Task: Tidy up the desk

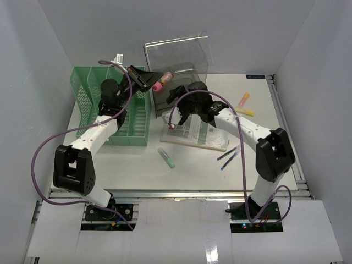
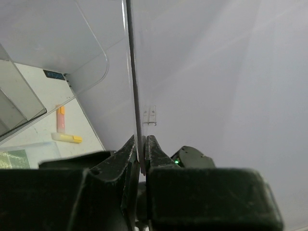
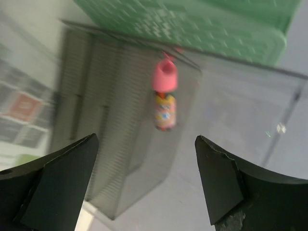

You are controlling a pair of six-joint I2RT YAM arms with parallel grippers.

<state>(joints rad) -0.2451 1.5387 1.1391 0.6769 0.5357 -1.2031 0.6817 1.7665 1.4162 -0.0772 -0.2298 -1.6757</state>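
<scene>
The white table carries a green mesh rack, a smoky grey box, a pink-capped tube, a pale green marker, an orange highlighter and a yellow highlighter.

White desk, green rack, grey box, booklet, green marker, two pens

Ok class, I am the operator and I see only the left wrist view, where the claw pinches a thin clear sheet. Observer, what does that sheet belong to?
Observer: It is the raised lid of the clear grey box at the back of the desk. The left claw holds it up.
Operator: Is anything inside the box?
Observer: Yes, a pink-capped tube lies in it.
Operator: And the other arm?
Observer: The right claw is open and empty. It hovers over the front part of the box.
</scene>
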